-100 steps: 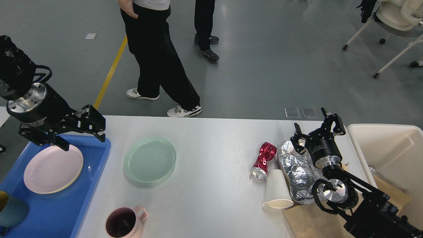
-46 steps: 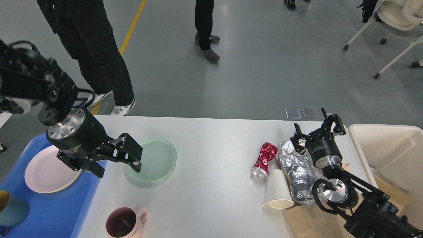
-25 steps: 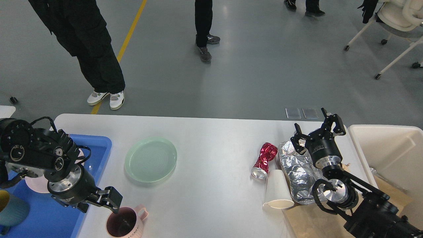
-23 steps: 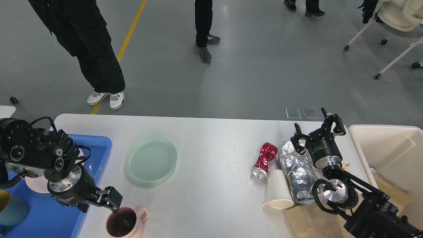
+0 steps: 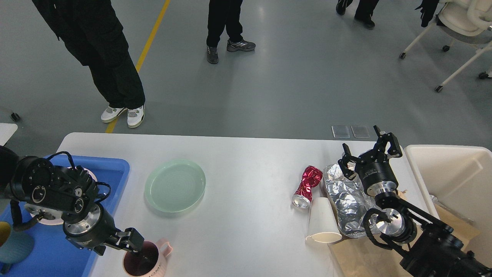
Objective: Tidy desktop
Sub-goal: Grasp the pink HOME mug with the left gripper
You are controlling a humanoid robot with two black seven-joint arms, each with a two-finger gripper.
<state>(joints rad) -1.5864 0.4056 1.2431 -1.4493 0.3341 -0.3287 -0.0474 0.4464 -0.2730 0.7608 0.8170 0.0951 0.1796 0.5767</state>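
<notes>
Since half a second ago the left gripper (image 5: 128, 246) has dropped lower, and one finger now hangs just above the pink mug (image 5: 145, 261) at the bottom left of the frame; the fingers do not pinch the mug's rim yet.

The desktop (image 5: 246, 192) fills the lower half of the frame, a smooth white top with rounded far corners, on a grey glossy floor with a yellow line (image 5: 144, 50) at upper left. Left of centre on it lies a pale green plate (image 5: 175, 185). Further left is a blue tray (image 5: 57, 257) holding a pink plate (image 5: 46, 215) (mostly hidden by the arm) and a teal cup (image 5: 15, 246).

Right of centre lie a crushed red can (image 5: 306, 186), a tipped white paper cup (image 5: 322, 221) touching it, and crumpled foil (image 5: 346, 200). The right gripper (image 5: 369, 152) hovers above the foil, fingers spread and empty. A cream bin (image 5: 453, 173) sits at the right edge. People's legs (image 5: 111, 61) stand beyond the table.
</notes>
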